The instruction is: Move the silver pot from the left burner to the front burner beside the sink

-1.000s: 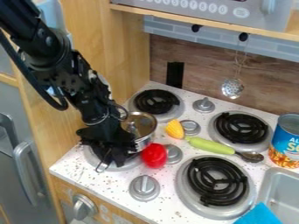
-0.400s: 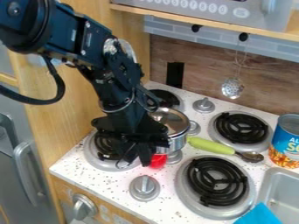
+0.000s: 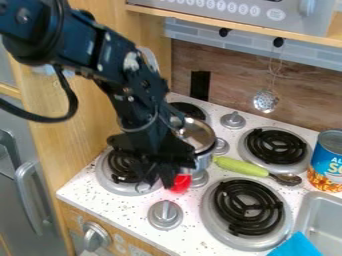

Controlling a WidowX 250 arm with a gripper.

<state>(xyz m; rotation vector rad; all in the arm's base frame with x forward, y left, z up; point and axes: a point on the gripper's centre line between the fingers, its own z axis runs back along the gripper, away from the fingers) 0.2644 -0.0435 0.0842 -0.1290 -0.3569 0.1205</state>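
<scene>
Pot: a steel pot with a clear lid, upright, left of the middle of the white speckled stovetop, between the two left burners and the column of knobs. Whether its base touches the surface is hidden.
Gripper: black, pointing down against the pot's near left side, over the front left burner. Whether it is apart, together or clamped on the pot, I cannot tell; its place beside the wall would suit a side hold, keeping clear of the lid.
Red object: just below the gripper, partly covered.
Spoon: green handle towards the pot, bowl towards the right edge; lying flat between the right burners, it seems steady.
Can: blue-labelled, upright near the right edge, probably stable on its flat base.
Sink: at the front right corner, a blue cloth overlapping its rim.
</scene>
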